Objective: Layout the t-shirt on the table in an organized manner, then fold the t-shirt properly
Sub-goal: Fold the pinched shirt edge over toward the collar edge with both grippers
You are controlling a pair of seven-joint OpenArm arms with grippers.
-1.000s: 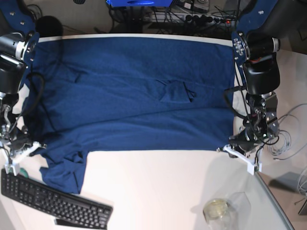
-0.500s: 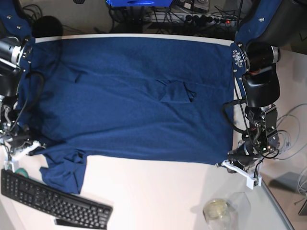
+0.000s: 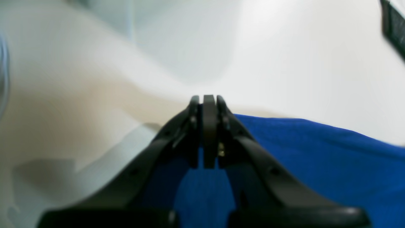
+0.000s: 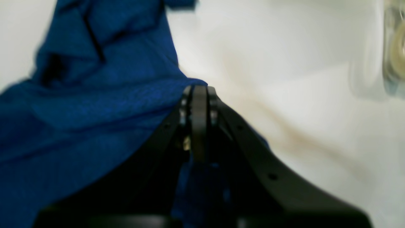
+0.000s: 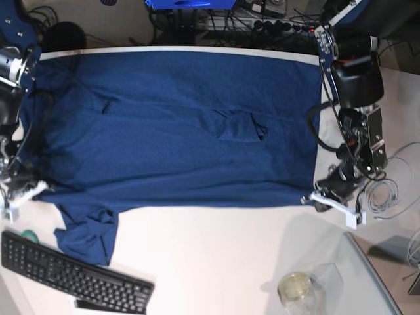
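Observation:
The dark navy t-shirt (image 5: 177, 125) lies spread wide over the white table (image 5: 216, 262), with a small crease near its middle and a bunched sleeve at the near left. My left gripper (image 5: 330, 200) is at the shirt's near right corner. In the left wrist view it (image 3: 208, 101) is shut, with blue cloth (image 3: 316, 158) between and under its jaws. My right gripper (image 5: 21, 195) is at the near left hem. In the right wrist view it (image 4: 199, 90) is shut on the cloth (image 4: 79, 110).
A black keyboard (image 5: 72, 275) lies at the near left, close to the hanging sleeve. A clear jar (image 5: 296, 287) stands at the near right. Cables (image 5: 384, 193) lie beside the left arm. A small green item (image 5: 26, 234) lies near the keyboard.
Both grippers kept their hold. The left gripper pulled the right corner toward the near edge, then came back. The right gripper shifted slightly outward, and the near hem now runs straighter.

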